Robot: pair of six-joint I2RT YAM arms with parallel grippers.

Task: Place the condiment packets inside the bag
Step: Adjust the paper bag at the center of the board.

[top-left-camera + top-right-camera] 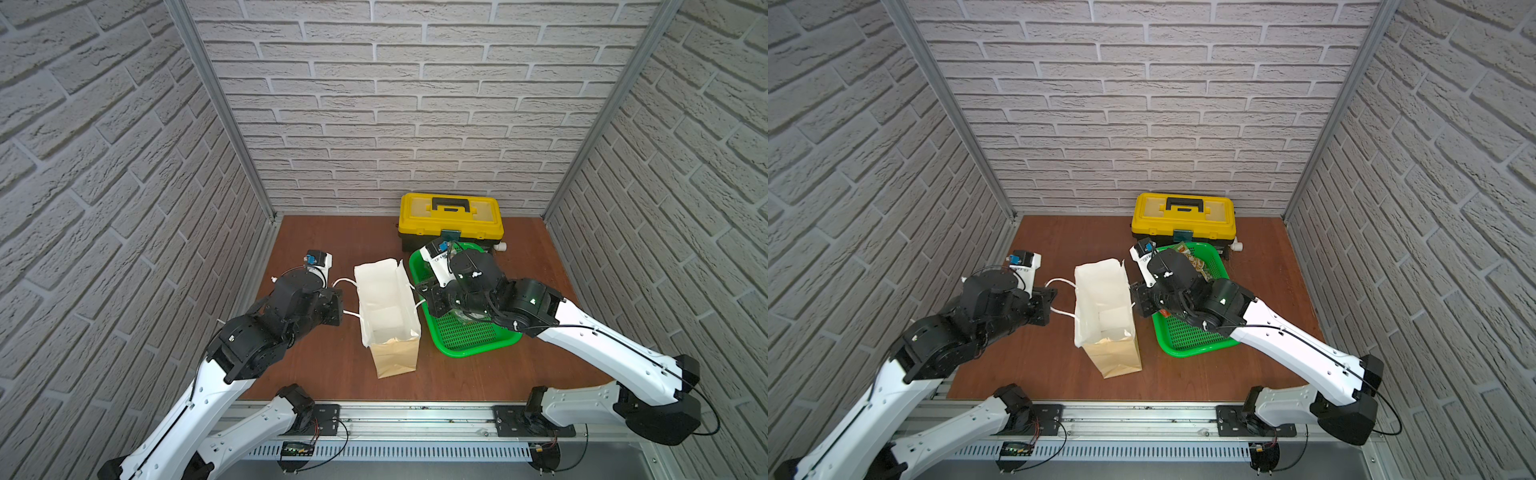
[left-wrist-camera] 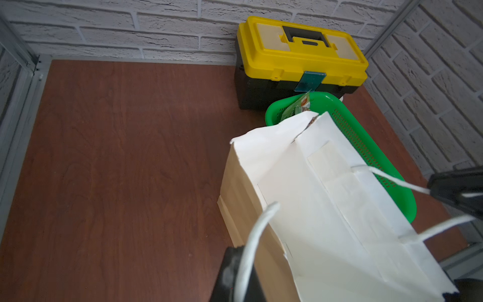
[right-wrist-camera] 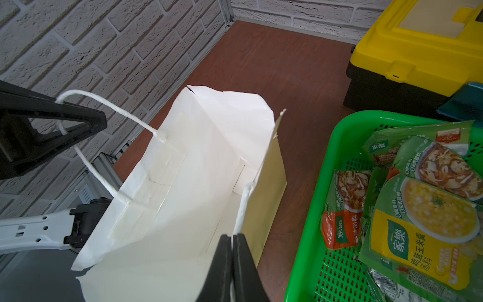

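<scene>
The bag [image 1: 388, 307] [image 1: 1104, 307] stands upright and open at mid-table, tan outside, white inside. My left gripper [image 1: 340, 309] [image 2: 240, 261] is shut on the white cord handle [image 2: 258, 224] on its left side. My right gripper [image 1: 424, 299] [image 3: 232, 251] is shut on the opposite handle [image 3: 241, 209]. The two grippers hold the bag's mouth [image 3: 196, 183] spread wide. Several condiment packets [image 3: 423, 209] [image 1: 1200, 266], green and yellow plus a red-orange one [image 3: 339, 230], lie in the green basket [image 3: 337, 133] right of the bag.
The green perforated basket [image 1: 478, 345] [image 1: 1192, 349] sits just right of the bag, under my right arm. A yellow toolbox [image 1: 451, 216] [image 2: 300, 52] with a black handle stands behind it at the back wall. Brick-pattern walls enclose the brown table [image 1: 316, 365].
</scene>
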